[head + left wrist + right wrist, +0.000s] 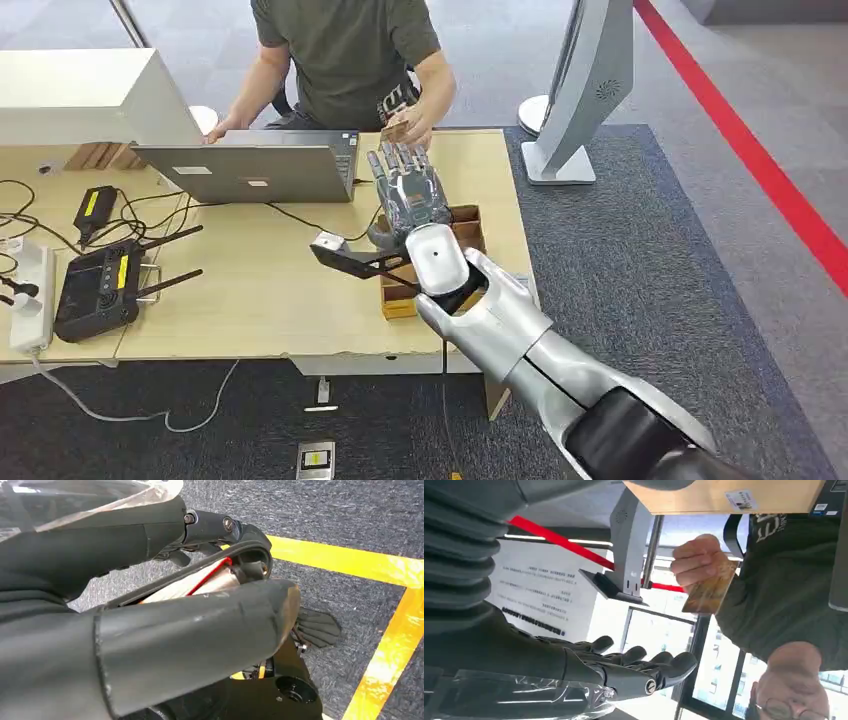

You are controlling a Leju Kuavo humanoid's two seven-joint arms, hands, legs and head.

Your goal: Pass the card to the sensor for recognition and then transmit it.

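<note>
A person seated across the wooden table (250, 300) holds a brownish card (397, 131) in one hand just beyond my right hand's fingertips. The right wrist view shows that card (711, 591) pinched in the person's fingers, apart from my hand. My right hand (408, 190) reaches over the table with fingers (634, 662) straight and spread, holding nothing. A black sensor arm with a small white head (345, 258) sits just left of my right wrist. My left hand (200, 630) hangs over the carpet, thumb and fingers apart, nothing in it.
A cardboard box (468, 222) lies under my right forearm. An open laptop (250, 170), a black controller (95, 285), a power strip (30, 290) and cables occupy the table's left part. A white stand (585, 90) rises on the carpet to the right.
</note>
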